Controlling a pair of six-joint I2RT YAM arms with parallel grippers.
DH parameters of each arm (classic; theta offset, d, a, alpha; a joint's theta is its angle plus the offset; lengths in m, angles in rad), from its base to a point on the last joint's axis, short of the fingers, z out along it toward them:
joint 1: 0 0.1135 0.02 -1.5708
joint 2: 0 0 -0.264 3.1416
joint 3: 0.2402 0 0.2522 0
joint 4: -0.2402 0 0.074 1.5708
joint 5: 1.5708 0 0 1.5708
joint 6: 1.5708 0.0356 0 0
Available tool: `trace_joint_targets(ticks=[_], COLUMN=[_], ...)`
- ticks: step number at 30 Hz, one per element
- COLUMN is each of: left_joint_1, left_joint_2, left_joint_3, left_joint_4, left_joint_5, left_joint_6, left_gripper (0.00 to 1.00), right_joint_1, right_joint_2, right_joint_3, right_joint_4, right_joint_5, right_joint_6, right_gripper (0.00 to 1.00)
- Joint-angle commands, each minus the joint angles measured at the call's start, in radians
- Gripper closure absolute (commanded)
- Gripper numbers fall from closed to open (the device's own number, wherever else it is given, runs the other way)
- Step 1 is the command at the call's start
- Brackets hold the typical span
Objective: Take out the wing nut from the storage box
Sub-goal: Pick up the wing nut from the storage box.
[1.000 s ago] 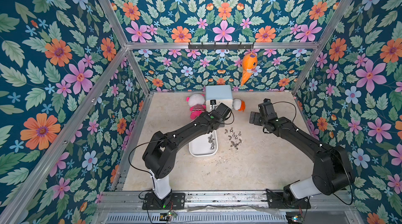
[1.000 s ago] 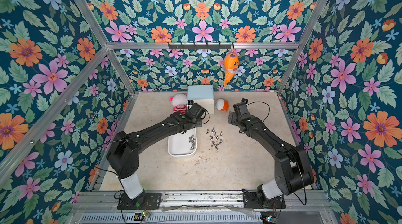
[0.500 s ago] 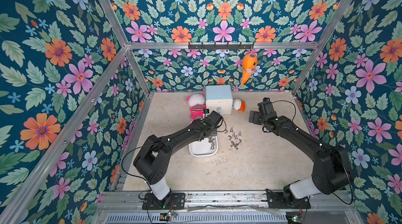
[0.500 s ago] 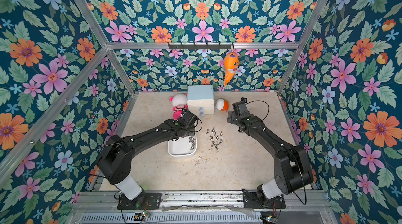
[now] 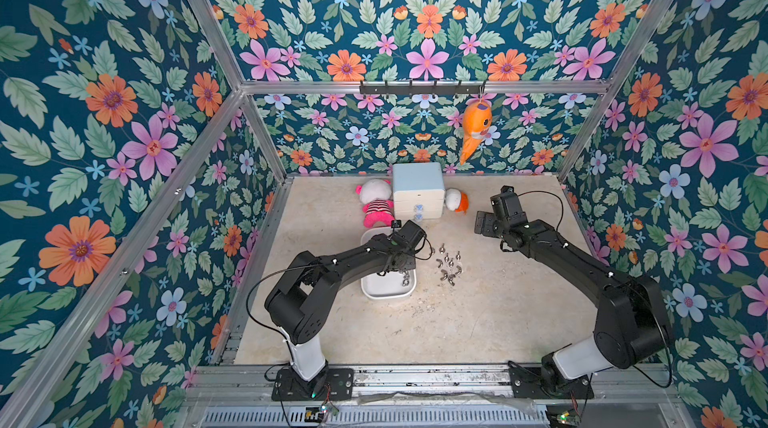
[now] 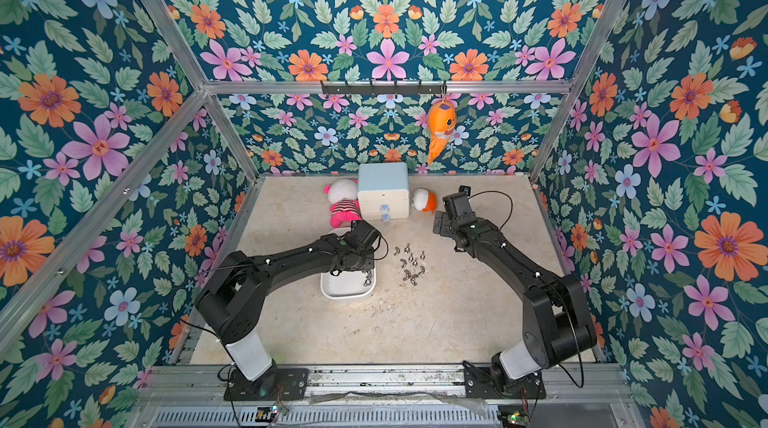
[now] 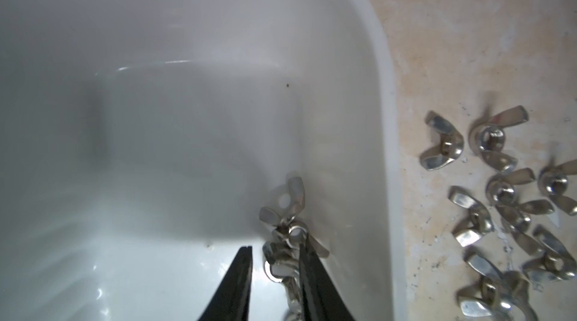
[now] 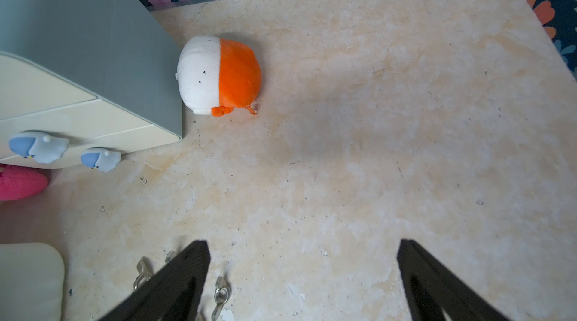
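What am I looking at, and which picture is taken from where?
Two black robot arms stand bolted at the front edge of a beige table. The two wide pictures look down from above; the two close ones come from a camera on each arm's wrist. The left claw is down in the white storage box, open, its fingers straddling a few wing nuts in a corner. More wing nuts lie loose on the table beside it. The right claw hangs open and empty. At the back: a drawer cabinet and plush toys.
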Motion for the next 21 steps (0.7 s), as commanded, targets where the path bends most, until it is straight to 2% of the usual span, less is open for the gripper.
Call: trace_joint_targets(ticks=[1, 21], left_joint_1=[-0.002, -0.012], left_joint_2=[-0.007, 0.046], left_joint_3=[-0.011, 0.002], left_joint_4=[-0.007, 0.002], left_joint_5=[-0.023, -0.058], left_joint_6=[-0.018, -0.053], left_gripper=[0.68, 0.75], right_joint_1=[0.002, 0.005], right_joint_2=[0.004, 0.000], right_joint_3=[0.012, 0.006], right_joint_4=[0.003, 0.002], right_joint_5=[0.008, 0.012], right_joint_6=[-0.009, -0.006], right_gripper=[0.01, 0.01])
